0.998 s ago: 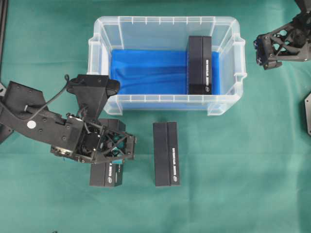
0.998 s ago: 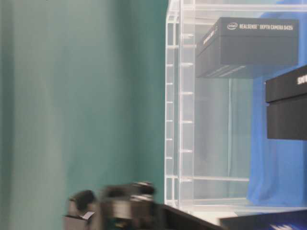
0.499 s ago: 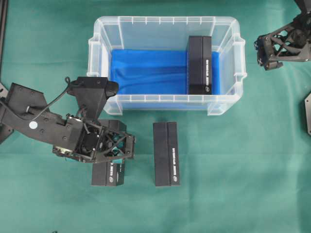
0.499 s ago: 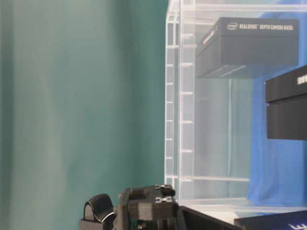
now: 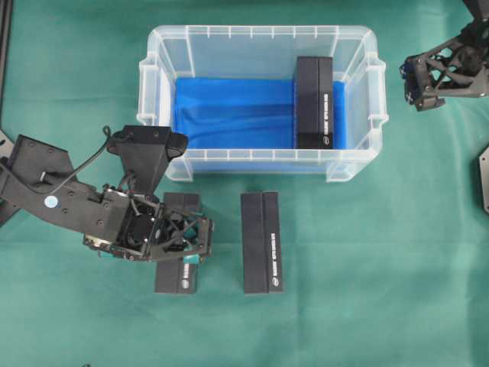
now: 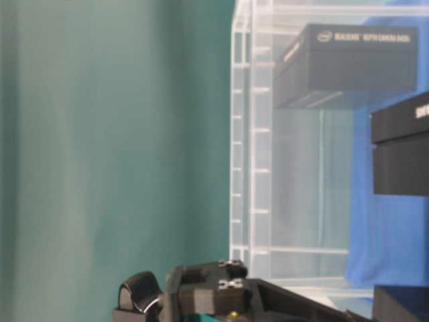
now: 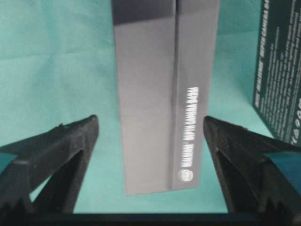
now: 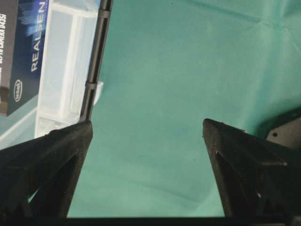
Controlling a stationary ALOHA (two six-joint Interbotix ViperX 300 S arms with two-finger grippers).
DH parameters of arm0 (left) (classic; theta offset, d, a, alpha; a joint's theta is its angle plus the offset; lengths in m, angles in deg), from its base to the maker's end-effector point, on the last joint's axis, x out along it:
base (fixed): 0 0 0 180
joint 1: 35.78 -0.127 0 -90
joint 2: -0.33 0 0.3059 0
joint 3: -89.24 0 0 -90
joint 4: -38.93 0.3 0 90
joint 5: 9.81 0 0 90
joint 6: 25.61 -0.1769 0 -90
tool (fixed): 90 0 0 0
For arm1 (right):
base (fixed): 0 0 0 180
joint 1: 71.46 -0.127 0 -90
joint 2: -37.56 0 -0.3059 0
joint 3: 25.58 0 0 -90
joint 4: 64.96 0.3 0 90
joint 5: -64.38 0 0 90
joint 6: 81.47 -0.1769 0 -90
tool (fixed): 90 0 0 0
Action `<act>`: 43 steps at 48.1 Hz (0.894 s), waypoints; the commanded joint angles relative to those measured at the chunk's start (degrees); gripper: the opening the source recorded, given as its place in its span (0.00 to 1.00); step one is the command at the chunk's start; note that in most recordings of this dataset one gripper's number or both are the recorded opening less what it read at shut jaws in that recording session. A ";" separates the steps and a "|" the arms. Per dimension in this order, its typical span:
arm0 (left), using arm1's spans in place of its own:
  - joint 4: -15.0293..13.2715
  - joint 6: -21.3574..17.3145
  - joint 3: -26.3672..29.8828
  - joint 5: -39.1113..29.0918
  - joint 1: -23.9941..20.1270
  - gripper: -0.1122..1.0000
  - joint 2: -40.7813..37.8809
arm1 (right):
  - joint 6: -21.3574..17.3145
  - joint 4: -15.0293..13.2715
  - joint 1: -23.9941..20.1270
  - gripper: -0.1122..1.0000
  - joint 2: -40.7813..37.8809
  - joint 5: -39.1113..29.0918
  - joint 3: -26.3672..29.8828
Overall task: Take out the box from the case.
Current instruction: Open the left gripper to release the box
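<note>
The case is a clear bin with a blue cloth on its bottom. One black box lies inside at the right end. It also shows in the table-level view. Two more black boxes lie on the green cloth in front of the case, one in the middle and one under my left gripper. In the left wrist view that box lies between the open jaws with a gap on each side. My right gripper is open and empty beside the case's right end.
The right wrist view shows bare green cloth between my right gripper's jaws, with the case's corner at left. The middle box lies close to the right of the left gripper. A black mount sits at the right edge.
The box under my left gripper has shifted a little to the right, and the left arm has moved slightly toward the front. The right arm has not moved.
</note>
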 commanded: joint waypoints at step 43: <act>-0.09 0.00 13.45 -9.93 -0.35 0.99 4.92 | 0.53 -0.18 -0.18 0.94 1.76 0.00 0.09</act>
